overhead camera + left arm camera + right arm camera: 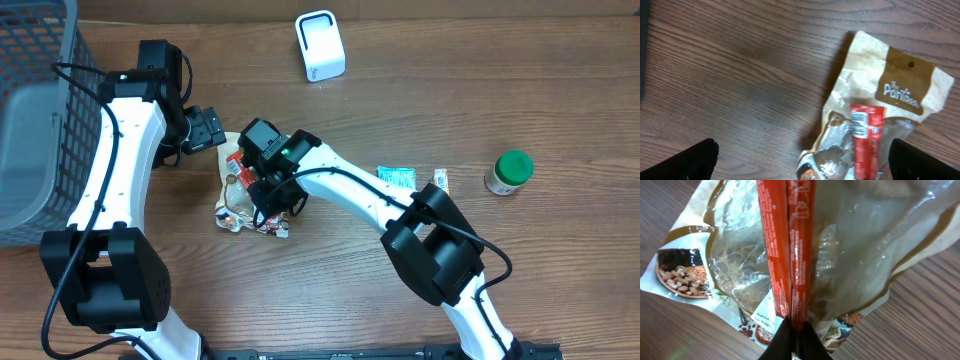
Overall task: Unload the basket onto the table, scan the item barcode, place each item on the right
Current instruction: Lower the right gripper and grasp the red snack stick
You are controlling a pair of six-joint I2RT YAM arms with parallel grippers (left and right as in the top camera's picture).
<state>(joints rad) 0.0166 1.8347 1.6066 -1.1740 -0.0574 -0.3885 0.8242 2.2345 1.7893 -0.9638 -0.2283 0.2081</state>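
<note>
Red sachet (790, 245): a narrow, glossy, flat stick pack with a seam down its middle and white print along its length. In the left wrist view the red sachet (867, 142) carries a white barcode patch (858, 122) near its 12 o'clock end.

It lies on top of a crinkled snack pouch (890, 85). The pouch has a cream and brown header with a punched hole, a clear window and food photos at the corners. Pouch and sachet sit on the wood table (400, 290), at about 9 o'clock from centre in the overhead view.

Long axis: 12 to 6 o'clock in the right wrist view, and nearly the same with a slight lean in the left wrist view. From overhead the sachet is mostly hidden under the right arm, so its heading there cannot be told.

Right gripper (794, 336): jaws closed, black fingertips (807, 347) pinching the sachet's 6 o'clock end. The snack pouch (855, 260) is directly beneath. Whether the sachet is lifted off the pouch cannot be told.

Left gripper (210, 128): jaws fully spread, holding nothing, at 10 o'clock from the pouch and just beside it. Its fingers (695, 160) show at the two lower corners of the left wrist view.

White scanner (320, 45) stands at 12 o'clock, well apart from the pouch. Green-capped bottle (510, 172) is at 3 o'clock. Grey basket (40, 110) is at the 9 o'clock edge.
</note>
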